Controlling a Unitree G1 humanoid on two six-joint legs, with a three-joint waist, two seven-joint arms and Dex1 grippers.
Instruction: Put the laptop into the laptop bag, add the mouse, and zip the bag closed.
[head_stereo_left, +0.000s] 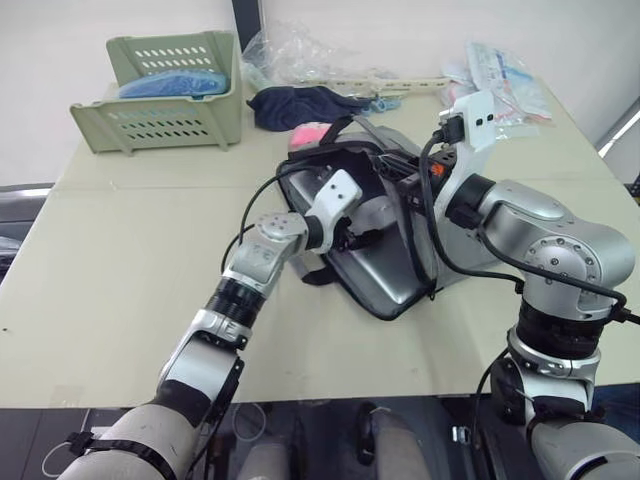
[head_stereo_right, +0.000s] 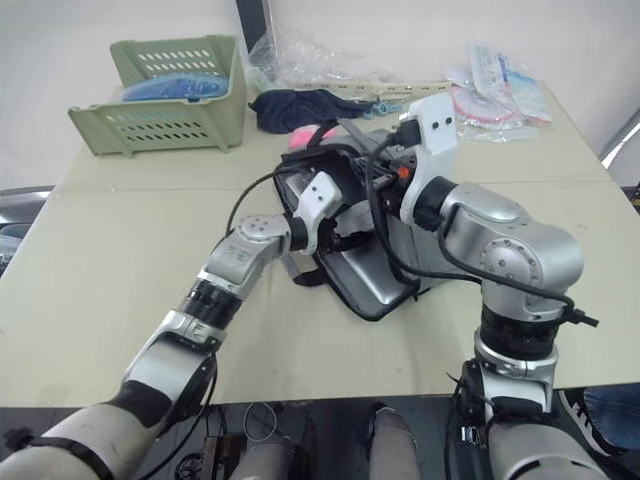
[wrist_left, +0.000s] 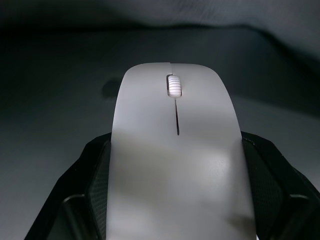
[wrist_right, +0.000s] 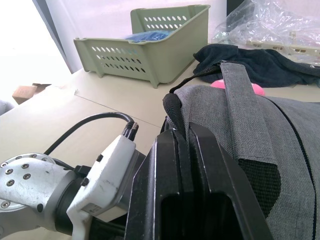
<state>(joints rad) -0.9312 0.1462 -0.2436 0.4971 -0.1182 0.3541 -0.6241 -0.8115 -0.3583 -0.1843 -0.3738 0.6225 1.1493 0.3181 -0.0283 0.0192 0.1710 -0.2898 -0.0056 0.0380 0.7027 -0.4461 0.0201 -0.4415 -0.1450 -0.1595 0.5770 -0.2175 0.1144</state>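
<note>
The mouse (wrist_left: 175, 150) sits clamped between my left gripper's (wrist_left: 175, 200) two black fingers (wrist_left: 92, 175), its scroll wheel pointing away from the wrist and its glossy white shell running down between the pads. I judge it light and rigid, but smooth enough to slide if the pinch slackens, so the hold belongs on its two long flanks, where the fingers now press. All round it is dark lining, so I take it that the mouse is already inside the mouth of the laptop bag (head_stereo_left: 440, 262).

From the head views my left gripper (head_stereo_left: 350, 232) reaches into the bag's open mouth, just above the laptop (head_stereo_left: 385, 270), whose silver-grey lid shows inside the opened flap. The laptop looks stiff, flat and slick; the mouse should be set down on or beside it gently, not dropped.

My right gripper (wrist_right: 187, 150) is at the bag's upper edge, its fingers closed on the grey fabric beside the bag's strap (wrist_right: 245, 105), holding the mouth open. The fabric is soft and will sag once I let go.

Beyond the bag, on the table (head_stereo_left: 120, 260), lie a dark cloth (head_stereo_left: 300, 105) with something pink (head_stereo_left: 310, 135) just beside it, a green basket (head_stereo_left: 165, 90) further off, and clear plastic wrapping (head_stereo_left: 290, 50) behind.
</note>
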